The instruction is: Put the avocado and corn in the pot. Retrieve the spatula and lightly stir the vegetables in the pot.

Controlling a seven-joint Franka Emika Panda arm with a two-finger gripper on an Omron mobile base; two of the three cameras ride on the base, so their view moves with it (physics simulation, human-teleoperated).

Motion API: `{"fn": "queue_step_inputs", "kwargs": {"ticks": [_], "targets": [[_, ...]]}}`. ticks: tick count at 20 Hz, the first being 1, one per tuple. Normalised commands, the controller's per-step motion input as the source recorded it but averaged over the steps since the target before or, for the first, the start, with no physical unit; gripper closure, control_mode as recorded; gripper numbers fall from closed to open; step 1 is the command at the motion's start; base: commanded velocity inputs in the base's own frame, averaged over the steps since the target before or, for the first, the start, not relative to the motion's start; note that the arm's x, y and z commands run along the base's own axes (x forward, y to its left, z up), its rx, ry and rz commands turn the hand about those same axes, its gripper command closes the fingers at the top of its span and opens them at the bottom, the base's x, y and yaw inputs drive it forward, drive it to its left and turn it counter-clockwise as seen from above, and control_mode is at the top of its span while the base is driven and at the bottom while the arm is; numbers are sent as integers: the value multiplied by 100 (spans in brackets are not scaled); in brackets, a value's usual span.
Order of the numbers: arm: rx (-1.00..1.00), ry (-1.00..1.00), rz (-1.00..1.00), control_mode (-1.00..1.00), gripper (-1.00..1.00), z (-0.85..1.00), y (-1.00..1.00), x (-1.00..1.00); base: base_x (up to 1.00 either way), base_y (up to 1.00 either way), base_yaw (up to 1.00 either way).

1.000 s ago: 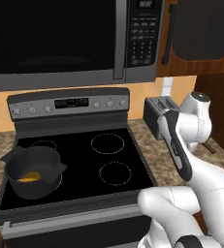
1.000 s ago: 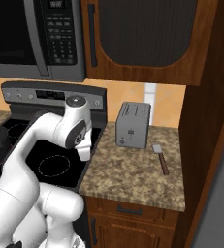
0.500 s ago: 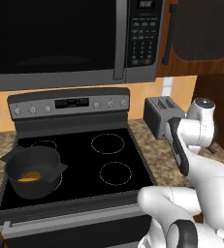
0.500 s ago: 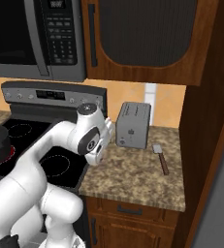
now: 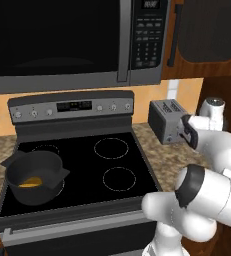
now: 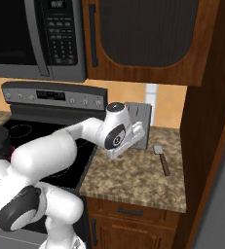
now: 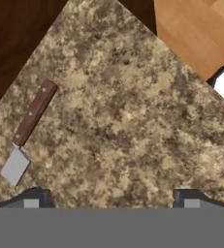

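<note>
I am hovering my gripper [image 7: 111, 196], fingers spread and holding nothing, over the counter [image 7: 133, 121]; the spatula [image 7: 28, 131] is lying at the left of the hand view, untouched. The pot [image 5: 34, 176], lower left on the stove [image 5: 87, 175], is showing something yellow inside; fetching and stirring remain.

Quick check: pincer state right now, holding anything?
Pincer: open, holding nothing, above the granite counter; spatula lies ungrasped off to one side.

One pot [image 5: 35, 176] at nine o'clock, one spatula [image 6: 161, 158] at three, one toaster [image 5: 168, 120], one microwave [image 5: 72, 42], four burners.
</note>
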Motion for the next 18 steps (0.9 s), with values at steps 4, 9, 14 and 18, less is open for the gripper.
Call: {"fn": "queue_step_inputs", "kwargs": {"ticks": [4,9,14,18], "targets": [[12,-2,-29,-100,-100,-32,-79,5,0,0,0],[5,-5,-25,-100,-100,-39,-60,-2,0,0,0],[0,-3,-21,-100,-100,-48,-26,1,0,0,0],[2,0,-18,-100,-100,-24,-24,1,0,0,0]]}}
